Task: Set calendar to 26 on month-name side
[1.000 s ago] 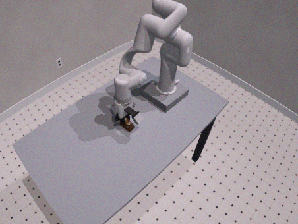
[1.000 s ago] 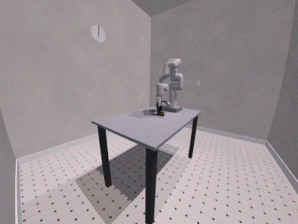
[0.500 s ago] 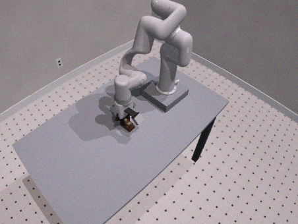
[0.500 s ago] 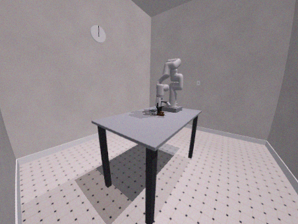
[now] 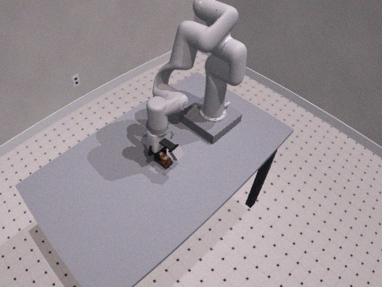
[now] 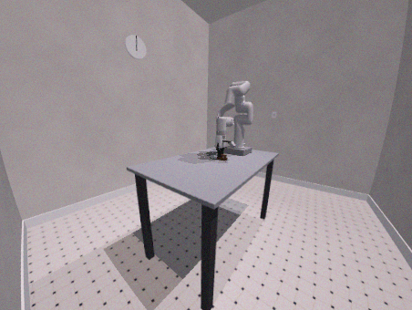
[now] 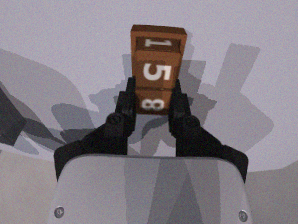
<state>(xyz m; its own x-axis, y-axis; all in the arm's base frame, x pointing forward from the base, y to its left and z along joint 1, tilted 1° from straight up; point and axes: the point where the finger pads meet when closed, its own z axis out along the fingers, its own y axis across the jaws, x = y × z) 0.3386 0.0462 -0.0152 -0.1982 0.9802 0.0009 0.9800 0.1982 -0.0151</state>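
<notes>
The brown tray (image 7: 159, 29) (image 5: 167, 165) is at the table's middle, small and dark in the exterior view. In the wrist view one cube (image 7: 156, 71) shows a white 5 lying sideways, with a sideways 1 on a darker face towards the tray's far end. The other cube (image 7: 152, 104) shows a sideways 8 and adjoins the first along a thin dark seam. My gripper (image 7: 153, 90) (image 5: 158, 154) (image 6: 220, 155) is shut on the cube with the 8, fingers along its two sides. The side with the month's name, the cubes' undersides and their contact with the tray's floor are hidden.
The arm's grey base block (image 5: 212, 131) (image 6: 242, 150) stands on the table (image 5: 127, 219) (image 6: 173, 170) behind the gripper. Table edges lie well away from the tray. Arm shadows fall around it.
</notes>
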